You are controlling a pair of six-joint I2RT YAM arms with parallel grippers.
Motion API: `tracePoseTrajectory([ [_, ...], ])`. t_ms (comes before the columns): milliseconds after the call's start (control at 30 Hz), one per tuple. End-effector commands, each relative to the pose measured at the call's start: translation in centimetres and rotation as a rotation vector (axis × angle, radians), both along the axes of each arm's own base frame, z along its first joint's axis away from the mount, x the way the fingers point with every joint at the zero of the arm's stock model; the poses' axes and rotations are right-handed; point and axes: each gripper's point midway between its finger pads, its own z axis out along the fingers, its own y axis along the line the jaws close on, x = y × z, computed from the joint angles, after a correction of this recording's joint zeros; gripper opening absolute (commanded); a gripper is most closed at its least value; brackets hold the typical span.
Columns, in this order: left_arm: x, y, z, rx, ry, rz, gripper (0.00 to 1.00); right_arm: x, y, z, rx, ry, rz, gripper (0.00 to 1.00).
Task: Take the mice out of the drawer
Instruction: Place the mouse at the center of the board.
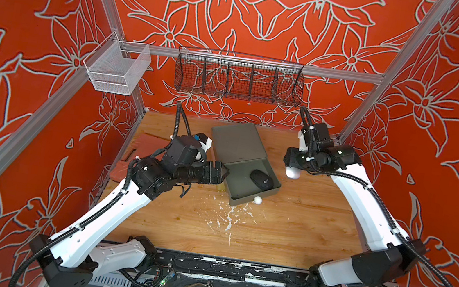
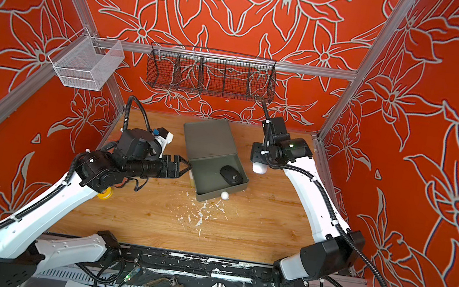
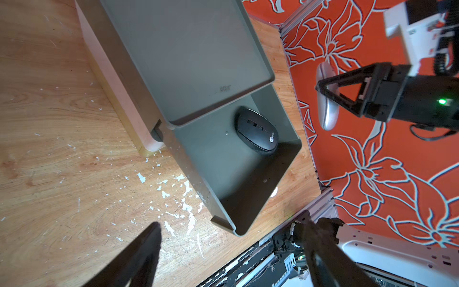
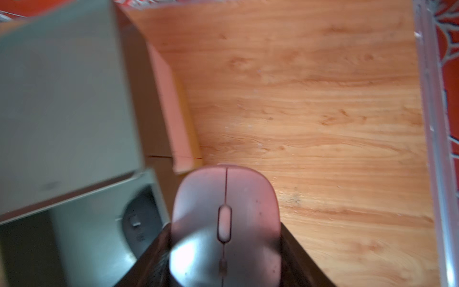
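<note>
A robot's right gripper (image 4: pixel 225 225) is closed on the two long sides of a pale silver, oval wireless mouse (image 4: pixel 248 198). It holds the mouse in the air just beside the right-hand wall of an open grey-green drawer (image 1: pixel 247 204), over the bare wood-grain tabletop (image 1: pixel 296 220). The jaws stand about half apart, no wider than the mouse's body, and a wrist view shows the mouse clear of the wood. A black oval mouse with a small pale logo (image 1: pixel 261 180) lies flat on the drawer floor, near the right wall and just in front of the flat-topped grey-green case (image 1: pixel 237 144) that the drawer slides out of. A small white knob (image 1: pixel 257 200) marks the drawer's front. On the other side, the left gripper (image 1: pixel 222 173) points at the drawer's left wall with its jaws spread wide and nothing between them. Whether it touches the wall cannot be told. No other mice can be made out in these views. The step in hand looks like carrying the silver mouse away after lifting it out. The next move would be to lower it onto open wood well clear of the drawer and open the jaws only once it rests there. After that the black mouse would need a grip across its narrow width, with the fingers kept off the nearby drawer wall.
</note>
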Motion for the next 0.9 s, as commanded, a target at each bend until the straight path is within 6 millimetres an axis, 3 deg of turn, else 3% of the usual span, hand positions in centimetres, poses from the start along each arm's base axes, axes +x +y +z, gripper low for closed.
tracePoseTrajectory([
  [0, 0.5, -0.9, 0.9, -0.023, -0.022, 0.008, 0.87, 0.6, -1.6, -3.1, -0.026, 0.053, 0.02, 0.62],
  [167, 0.8, -1.7, 0.8, -0.031, -0.019, 0.018, 0.87, 2.4, -3.4, -8.8, -0.031, 0.138, 0.019, 0.62],
  [367, 1.0, -2.1, 0.3, -0.024, -0.017, 0.019, 0.87, 4.2, -4.8, -14.2, -0.069, 0.21, 0.006, 0.62],
  [533, 1.2, -2.5, 0.2, -0.014, -0.012, 0.001, 0.88, 5.7, -5.2, -17.1, -0.047, 0.236, -0.003, 0.62],
  [867, 1.1, -2.8, -0.1, 0.009, -0.005, -0.028, 0.88, 6.8, -5.8, -21.3, -0.025, 0.317, -0.021, 0.62],
])
